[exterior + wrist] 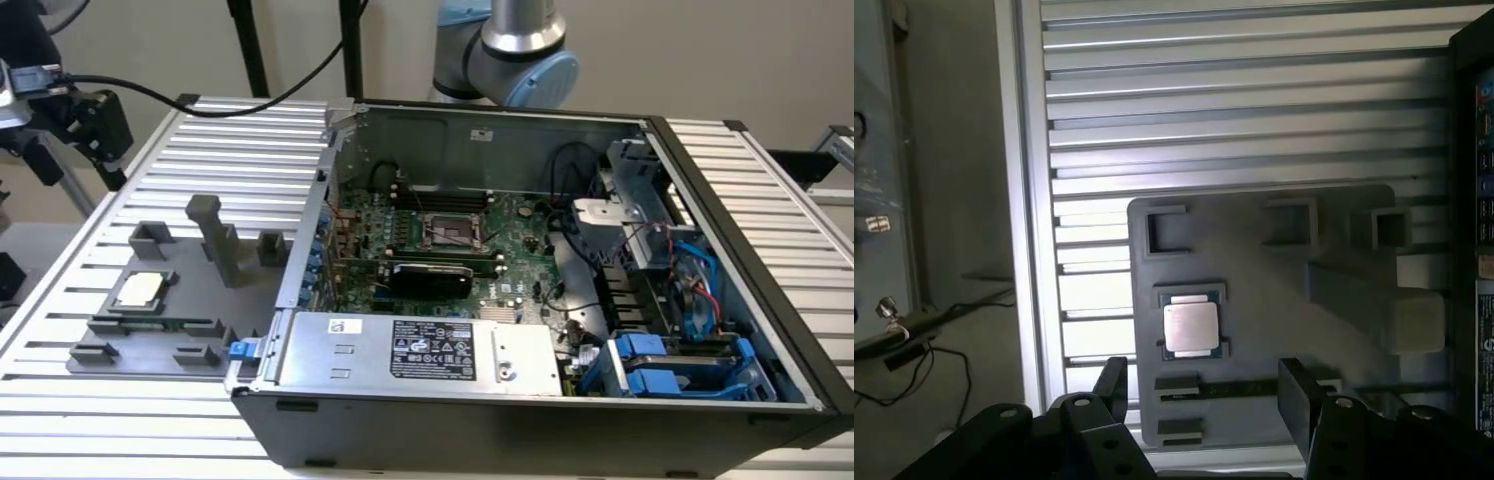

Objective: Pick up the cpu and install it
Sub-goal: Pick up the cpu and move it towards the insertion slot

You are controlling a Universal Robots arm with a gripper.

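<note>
The cpu [140, 290] [1191, 328], a small square chip with a silvery top and pale rim, lies flat in a recess of the grey fixture plate [187, 305] [1254, 250] at the exterior view's left, beside the case. My gripper [1204, 378] hangs well above it, open, with nothing between its black fingers [1116, 375]. In the exterior view the gripper [91, 135] sits high at the far left, above the table's edge. The black socket frame [454, 232] lies on the green motherboard inside the open computer case [747, 300].
Grey upright blocks [214, 235] stand on the fixture plate behind the cpu. The ribbed aluminium table [80, 400] carries both plate and case. The case's power supply [414, 350], cables and blue drive bays [667, 365] crowd its inside. The arm's base [514, 50] rises behind the case.
</note>
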